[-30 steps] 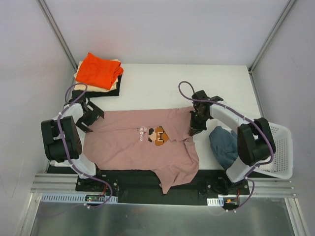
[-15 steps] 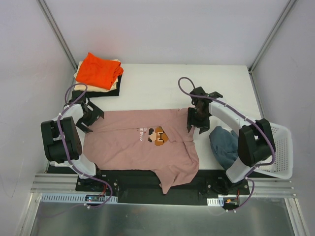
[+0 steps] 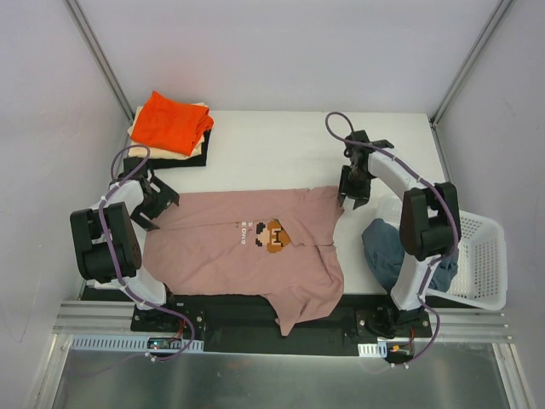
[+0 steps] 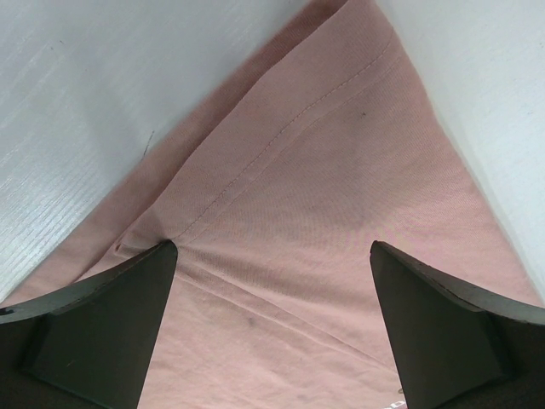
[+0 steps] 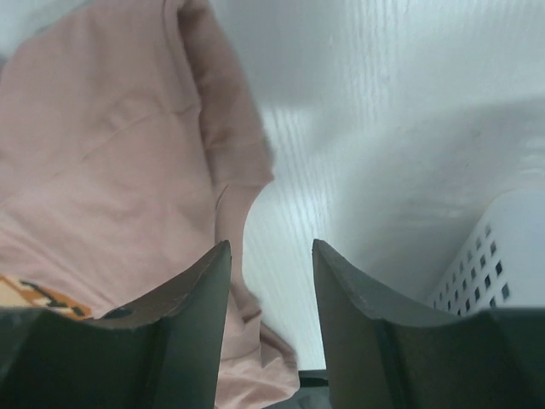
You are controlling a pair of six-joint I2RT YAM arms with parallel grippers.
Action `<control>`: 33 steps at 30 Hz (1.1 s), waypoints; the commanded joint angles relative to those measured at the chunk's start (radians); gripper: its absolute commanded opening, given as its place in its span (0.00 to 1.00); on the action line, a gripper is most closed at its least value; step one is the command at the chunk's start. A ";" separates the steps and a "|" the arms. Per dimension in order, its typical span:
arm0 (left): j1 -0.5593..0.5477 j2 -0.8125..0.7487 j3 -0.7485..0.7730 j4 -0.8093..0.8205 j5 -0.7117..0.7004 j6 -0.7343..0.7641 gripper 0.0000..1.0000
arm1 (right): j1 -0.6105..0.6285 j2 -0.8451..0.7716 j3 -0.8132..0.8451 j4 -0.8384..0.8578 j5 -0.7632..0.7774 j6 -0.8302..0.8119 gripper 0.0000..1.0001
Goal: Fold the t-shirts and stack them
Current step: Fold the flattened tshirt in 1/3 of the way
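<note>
A dusty pink t-shirt (image 3: 230,247) with a pixel-art print (image 3: 272,234) lies spread flat on the white table, one part hanging over the near edge. My left gripper (image 3: 160,204) is open and low over the shirt's left end; the left wrist view shows its jaws wide apart (image 4: 272,247) over pink cloth (image 4: 324,170), holding nothing. My right gripper (image 3: 352,194) is open and empty just beside the shirt's far right corner; the right wrist view shows its jaws (image 5: 271,247) over bare table, with the pink cloth (image 5: 111,153) to their left.
An orange tee (image 3: 170,121) tops a folded stack of cream and black ones at the back left. A slate blue tee (image 3: 387,247) spills from the white mesh basket (image 3: 481,256) at the right edge; the basket's corner also shows in the right wrist view (image 5: 485,256).
My right gripper has moved back and to the right, off the shirt's right edge onto bare table. The left arm and the shirt have not moved.
</note>
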 commanded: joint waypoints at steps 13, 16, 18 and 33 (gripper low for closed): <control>0.013 0.022 0.006 -0.038 -0.009 0.024 0.99 | -0.025 0.249 0.159 -0.003 -0.026 -0.012 0.17; 0.013 0.026 0.012 -0.038 -0.009 0.024 0.99 | -0.029 0.228 0.156 0.008 -0.022 -0.020 0.02; 0.015 0.036 0.019 -0.039 -0.009 0.024 0.99 | -0.034 0.213 0.168 0.022 -0.011 -0.056 0.01; 0.013 0.088 0.049 -0.039 0.003 0.030 0.99 | -0.035 0.355 0.475 -0.093 0.288 -0.380 0.17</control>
